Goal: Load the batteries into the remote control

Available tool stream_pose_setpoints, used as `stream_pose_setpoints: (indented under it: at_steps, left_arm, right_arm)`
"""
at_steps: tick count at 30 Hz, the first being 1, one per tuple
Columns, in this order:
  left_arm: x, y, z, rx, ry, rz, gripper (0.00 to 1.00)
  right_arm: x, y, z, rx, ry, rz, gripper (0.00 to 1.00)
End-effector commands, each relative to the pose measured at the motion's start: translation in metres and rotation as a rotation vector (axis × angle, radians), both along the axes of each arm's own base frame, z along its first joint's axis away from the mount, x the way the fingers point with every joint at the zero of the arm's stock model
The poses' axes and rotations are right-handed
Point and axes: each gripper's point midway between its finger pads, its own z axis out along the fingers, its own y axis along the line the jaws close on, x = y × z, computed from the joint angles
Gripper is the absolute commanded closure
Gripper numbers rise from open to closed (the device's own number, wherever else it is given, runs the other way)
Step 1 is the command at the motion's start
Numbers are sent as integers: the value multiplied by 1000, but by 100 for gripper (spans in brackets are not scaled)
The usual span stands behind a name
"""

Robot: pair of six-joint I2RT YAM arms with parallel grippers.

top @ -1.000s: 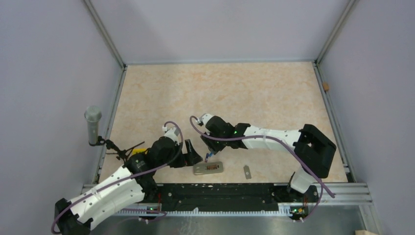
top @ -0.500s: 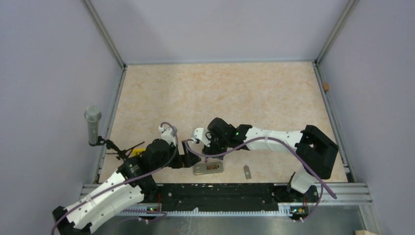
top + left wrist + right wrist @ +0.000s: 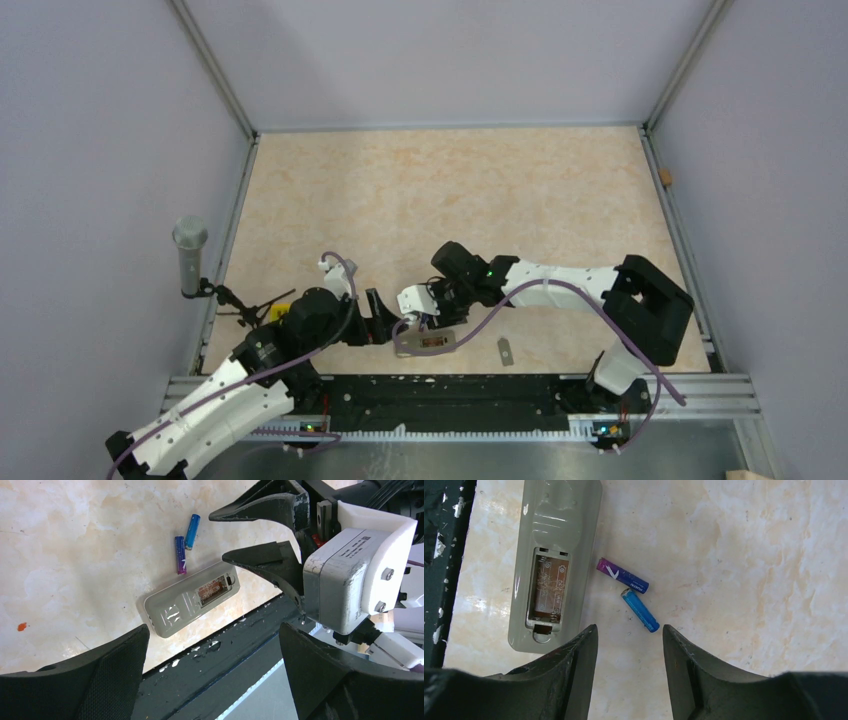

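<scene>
Nothing's loaded yet: batteries lie loose beside the remote control's empty bay, left end effector and right end effector both spread, holding nothing.

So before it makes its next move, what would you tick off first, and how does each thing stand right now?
1. The remote lies back up, with its battery bay uncovered and empty: ok.
2. The purple battery and the blue battery lie loose on the table beside the remote: ok.
3. Enough gap to take one battery alone: cannot tell, their ends nearly meet.
4. The right pincer is open, empty and above the batteries: ok.
5. The left pincer is open and empty: ok.
6. Which battery end suits which bay end: cannot tell.
</scene>
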Motion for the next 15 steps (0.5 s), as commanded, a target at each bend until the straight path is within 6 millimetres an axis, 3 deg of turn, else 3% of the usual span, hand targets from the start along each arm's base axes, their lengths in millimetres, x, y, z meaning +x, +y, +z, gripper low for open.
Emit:
stream_pose_setpoints:
  at_steps: [1,8,15]
  left_arm:
    - [0,-3,17,-28,-24,-13,1]
    - [1,2,15,-20,-29,13,1]
    - [2,0,16,-25,-27,8,1]
  right_arm:
    - [6,18,9,57,-19,107,50]
    - [17,25,-5,42,-3,107,52]
    - [25,17,-18,19,52,74,55]
